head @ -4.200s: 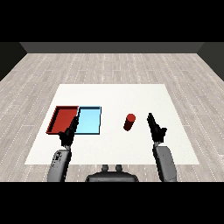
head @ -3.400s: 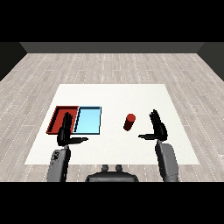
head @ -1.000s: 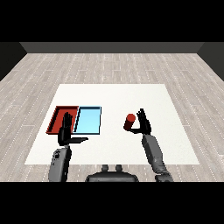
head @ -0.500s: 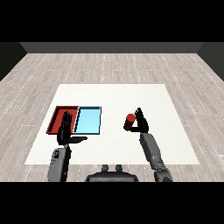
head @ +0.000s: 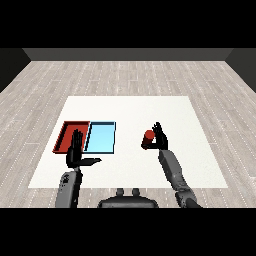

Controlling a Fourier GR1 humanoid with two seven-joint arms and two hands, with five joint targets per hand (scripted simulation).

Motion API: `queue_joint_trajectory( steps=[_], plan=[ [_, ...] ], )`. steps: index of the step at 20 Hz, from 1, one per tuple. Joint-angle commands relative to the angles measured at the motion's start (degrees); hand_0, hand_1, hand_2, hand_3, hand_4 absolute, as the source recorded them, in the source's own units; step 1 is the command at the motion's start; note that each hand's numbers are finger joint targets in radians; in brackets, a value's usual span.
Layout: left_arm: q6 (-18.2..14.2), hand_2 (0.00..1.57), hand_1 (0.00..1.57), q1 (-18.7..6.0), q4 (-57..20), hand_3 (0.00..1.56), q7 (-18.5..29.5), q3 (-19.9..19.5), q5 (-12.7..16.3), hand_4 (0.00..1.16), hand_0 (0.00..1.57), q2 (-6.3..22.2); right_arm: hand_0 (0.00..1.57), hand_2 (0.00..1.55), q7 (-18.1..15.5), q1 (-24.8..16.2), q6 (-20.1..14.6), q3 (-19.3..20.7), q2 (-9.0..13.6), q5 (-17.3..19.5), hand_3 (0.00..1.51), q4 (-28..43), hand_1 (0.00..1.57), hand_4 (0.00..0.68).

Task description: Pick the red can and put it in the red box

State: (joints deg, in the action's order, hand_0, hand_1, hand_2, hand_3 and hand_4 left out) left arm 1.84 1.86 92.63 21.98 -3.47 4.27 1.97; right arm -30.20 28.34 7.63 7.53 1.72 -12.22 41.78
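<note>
The red can (head: pixel 147 139) stands upright on the white table right of the trays. My right hand (head: pixel 159 138) is against the can's right side, with its fingers still open and straight. The red tray (head: pixel 65 135) lies at the left with the light blue tray (head: pixel 100 137) touching its right edge; both hold nothing. My left hand (head: pixel 76 152) hovers at the near edge of the two trays, fingers straight up and thumb stretched to the right, holding nothing.
The white table (head: pixel 130 110) stretches well beyond the trays and the can. A grey plank floor surrounds it on all sides.
My right hand has swung in from the right and come up beside the red can, still open. The can stays where it stood. The left hand has hardly moved.
</note>
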Motion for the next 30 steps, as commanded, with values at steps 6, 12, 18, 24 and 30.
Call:
queue_joint_trajectory(
  steps=[6, 12, 18, 24, 30],
  plan=[
    [2.2, 0.0, 0.0, -2.2, -4.3, 0.0, 2.1, -2.9, 2.1, 0.0, 0.0, 2.0, 0.0, 0.0, -2.2, 6.4, -2.7, 1.6, -0.7, 0.2, 0.0, -7.3, 0.0, 0.0],
    [0.0, 0.0, 0.0, -2.7, -2.6, 0.0, 0.6, -1.7, 0.7, 0.0, 0.0, 0.7, 0.0, 0.0, -3.4, 3.3, -0.6, 0.4, -0.6, 0.5, 0.0, -7.7, 0.0, 0.0],
    [1.1, 0.0, 0.0, -0.9, -3.0, 0.0, 2.2, -0.5, -0.3, 0.0, 0.0, 0.8, 0.0, 0.0, -3.0, 8.6, -0.5, 1.2, 0.8, 0.7, 0.0, -13.4, 0.0, 0.0],
    [2.6, 0.0, 0.0, 1.4, 2.4, 0.0, 0.2, -2.8, 2.8, 0.0, 0.0, 2.3, 0.0, 0.0, -0.3, 9.4, -0.3, 1.5, 1.5, -0.3, 0.0, -11.2, 0.0, 0.0],
    [0.9, 0.0, 0.0, -0.9, -1.0, 0.0, 0.4, -1.1, 0.7, 0.0, 0.0, 0.6, 1.47, 1.47, -1.6, 11.1, -7.2, 1.4, 0.2, 1.9, 1.43, -15.3, 1.47, 0.579]
  ],
)
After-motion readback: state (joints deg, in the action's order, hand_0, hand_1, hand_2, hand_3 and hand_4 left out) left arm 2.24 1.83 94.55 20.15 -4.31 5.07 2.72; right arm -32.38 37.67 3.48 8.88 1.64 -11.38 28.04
